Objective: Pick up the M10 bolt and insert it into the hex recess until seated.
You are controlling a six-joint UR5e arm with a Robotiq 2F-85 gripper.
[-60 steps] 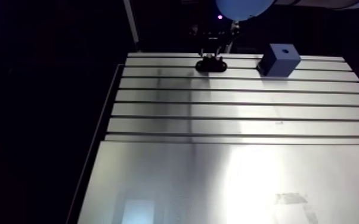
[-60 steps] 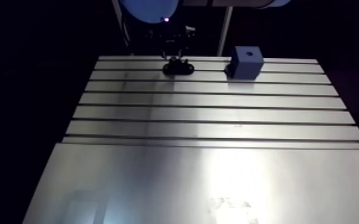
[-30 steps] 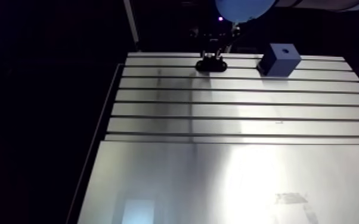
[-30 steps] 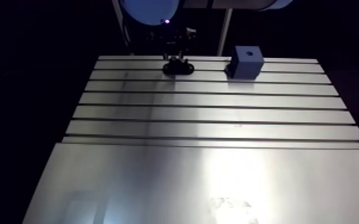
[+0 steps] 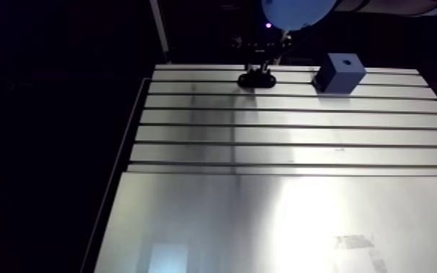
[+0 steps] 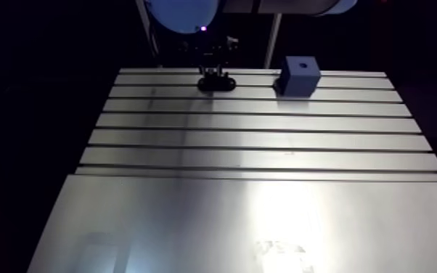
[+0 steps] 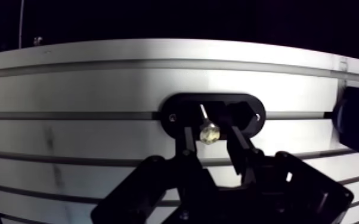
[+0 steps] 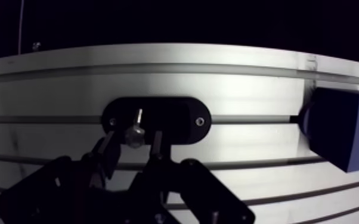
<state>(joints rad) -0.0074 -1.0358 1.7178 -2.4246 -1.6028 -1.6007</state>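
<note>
M10 bolt (image 7: pixel 210 132) stands in black holder (image 7: pixel 179 107) between slightly spread fingers of gripper (image 8: pixel 132 142); grasp and insertion into blue block (image 5: pixel 340 72) remain.

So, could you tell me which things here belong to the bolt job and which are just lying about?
Job: M10 bolt; gripper, open around it; blue block with a hole on top; black oval plate under the bolt.
Just there: slotted table.
</note>
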